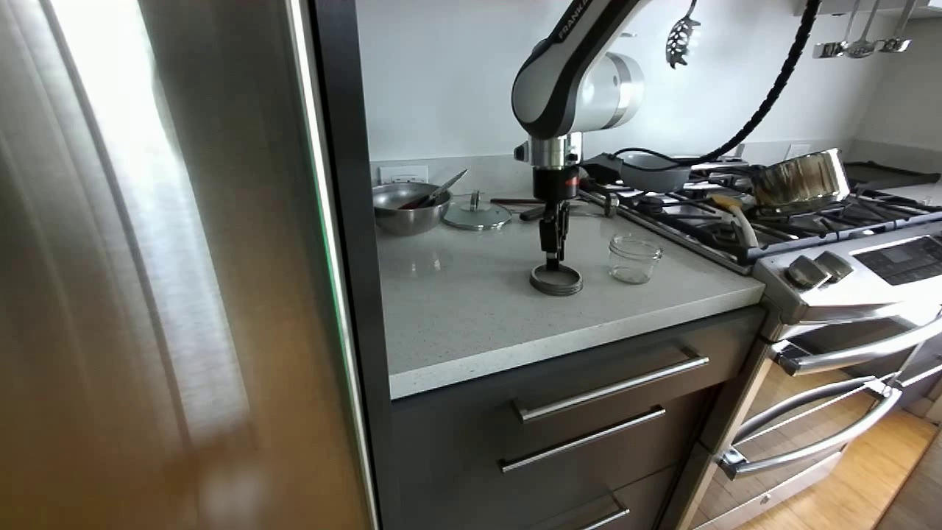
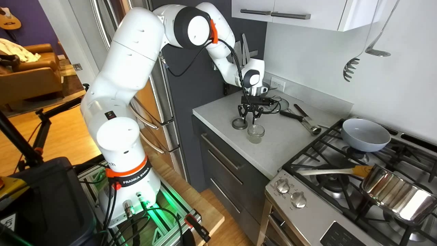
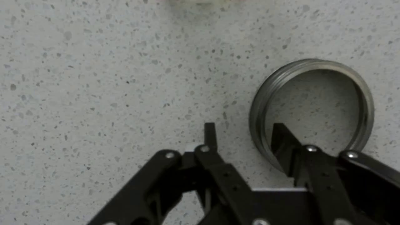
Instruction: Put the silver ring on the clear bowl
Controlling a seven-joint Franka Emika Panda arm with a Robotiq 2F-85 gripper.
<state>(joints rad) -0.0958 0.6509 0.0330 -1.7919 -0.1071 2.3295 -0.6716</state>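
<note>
We judge the task to be at its grasping step, with nothing placed. The silver ring [image 3: 258, 115] lies flat on the counter [image 1: 456, 316], nearer its front edge than its back edge, and the clear bowl [image 1: 634, 261] stands upright, apart from it, toward the edge by the stove [image 2: 297, 222], its rim bare. The gripper [image 3: 244, 134] hangs low with its fingers parted, holding nothing; in the wrist view one fingertip [image 3: 279, 137] shows within the ring's outline and its mate outside; whether either touches, we cannot tell. As we see it, pinching the band, carrying it over and lowering it onto the bowl remain. For writing, we read "FRANKA" on the arm [image 1: 533, 99] and "FRANKA EM", curving out of sight, on its base [image 2: 135, 178]. Above that we make out only "ch"; a label [image 2: 8, 222] on the dark case [image 2: 58, 191] is illegible.
</note>
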